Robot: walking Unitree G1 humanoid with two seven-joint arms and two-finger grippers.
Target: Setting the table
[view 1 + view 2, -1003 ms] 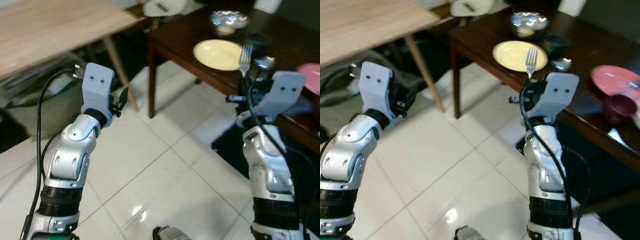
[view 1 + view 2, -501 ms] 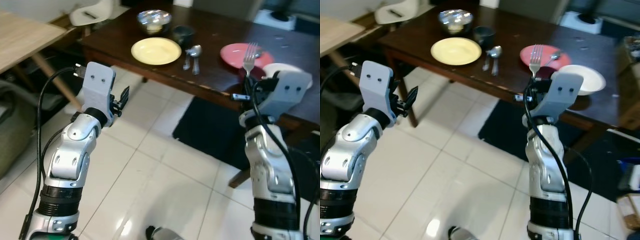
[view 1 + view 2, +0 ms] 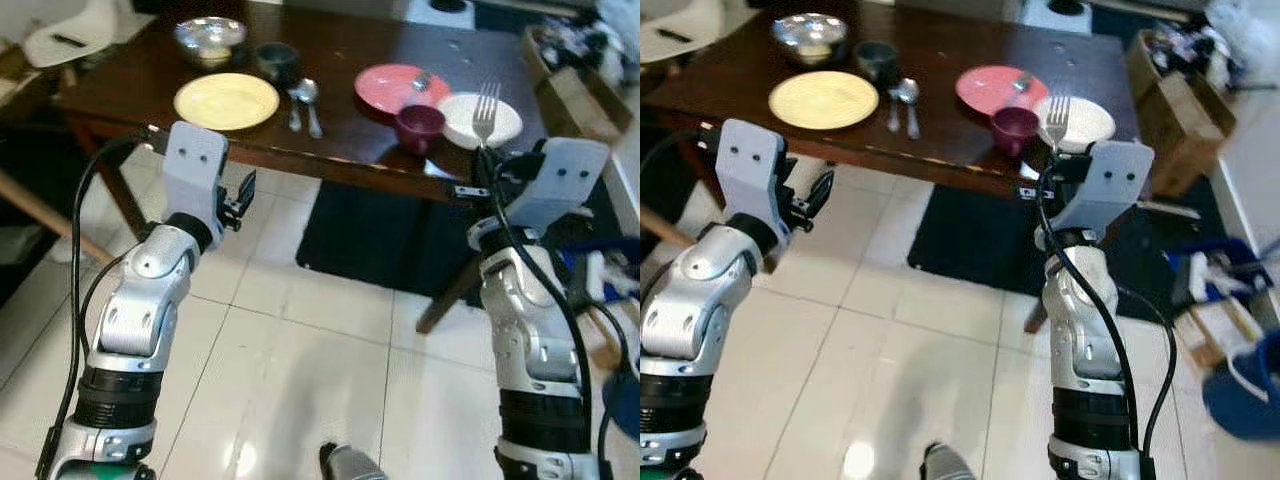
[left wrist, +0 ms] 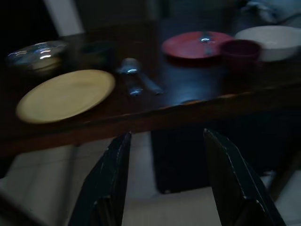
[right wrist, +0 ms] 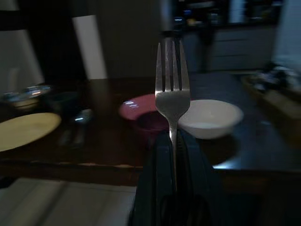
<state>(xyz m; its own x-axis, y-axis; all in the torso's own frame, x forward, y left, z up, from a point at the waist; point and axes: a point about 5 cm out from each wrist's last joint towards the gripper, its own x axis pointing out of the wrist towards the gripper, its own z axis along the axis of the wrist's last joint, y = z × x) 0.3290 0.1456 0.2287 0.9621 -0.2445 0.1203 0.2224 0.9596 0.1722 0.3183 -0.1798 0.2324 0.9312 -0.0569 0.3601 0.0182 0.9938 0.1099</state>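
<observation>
In the right gripper (image 5: 175, 155), the fork (image 5: 172, 101) lies along the fingers with its tines pointing forward and somewhat up and its long axis nearer level than vertical — the handle is clamped between the two black fingers (image 5: 157, 160), which are closed on it low down. It is held in the air in front of the near edge of the dark tabletop (image 3: 940, 50), not yet over it. Being thin, stiff metal, the fork is probably light and rigid, though the smooth handle may slip or pivot in a narrow pinch; the present hold on the lower handle looks like a sensible place, leaving the tines free.

On the tabletop beyond it sit a white bowl (image 3: 1085, 120) toward the right end, a maroon cup (image 3: 1014, 127) just beside that, and a pink plate (image 3: 1000, 88) behind the cup. Further along to the left lie two spoons (image 3: 903, 98) side by side, then a yellow plate (image 3: 823, 99), with a dark cup (image 3: 876, 58) and a silver bowl (image 3: 810, 35) toward the far edge.

The left gripper (image 4: 164, 179) hovers before the tabletop's near edge, its fingers spread apart and holding nothing. To lay the fork flat, its axis would likely need only a small tip down to level.
</observation>
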